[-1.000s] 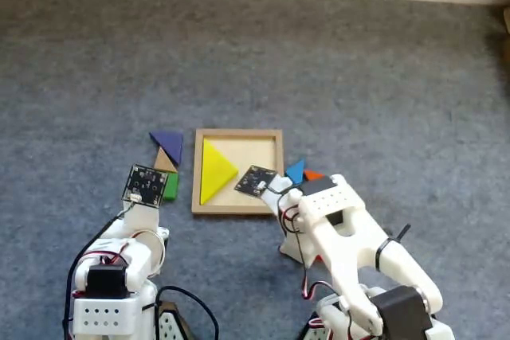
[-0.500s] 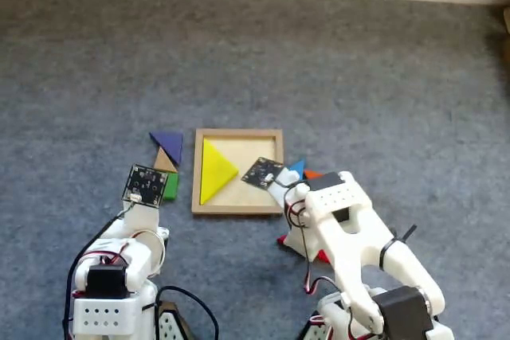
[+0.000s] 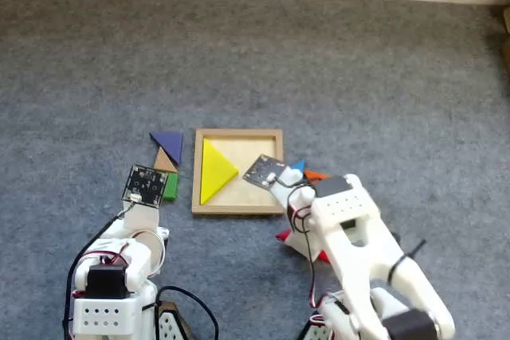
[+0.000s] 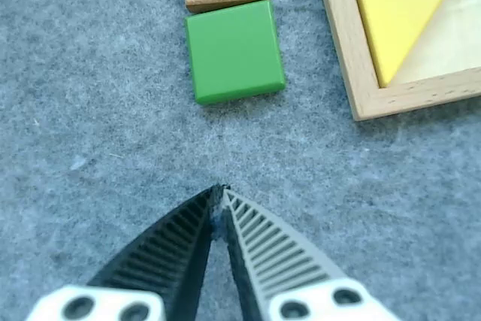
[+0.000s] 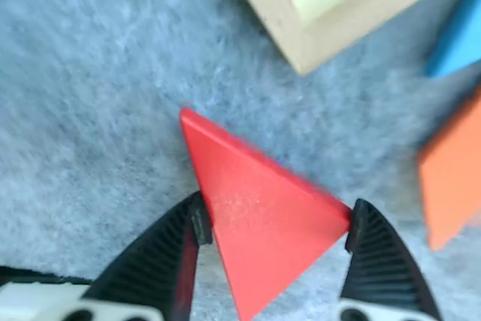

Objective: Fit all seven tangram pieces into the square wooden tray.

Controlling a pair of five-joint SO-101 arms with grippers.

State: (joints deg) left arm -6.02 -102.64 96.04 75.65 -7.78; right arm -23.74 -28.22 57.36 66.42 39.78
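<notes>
The square wooden tray (image 3: 276, 171) holds a yellow triangle (image 3: 215, 169). On the carpet by its left side lie a dark blue triangle (image 3: 167, 143), a wood-coloured triangle (image 3: 164, 160) and a green square (image 3: 170, 186). A blue piece (image 3: 296, 169) and an orange piece (image 3: 315, 174) lie by its right side. A red triangle (image 5: 263, 208) is off the tray's near right corner (image 5: 301, 50). My right gripper (image 5: 274, 223) is closed on the red triangle. My left gripper (image 4: 219, 195) is shut and empty, short of the green square (image 4: 234, 50).
Grey carpet spreads widely beyond the tray. In the high view the right arm (image 3: 351, 228) covers most of the red triangle (image 3: 283, 236). The tray's floor (image 3: 255, 149) to the right of the yellow triangle is bare.
My right arm has risen a little by the tray's near right corner and now grips the red triangle. The left arm has not moved.
</notes>
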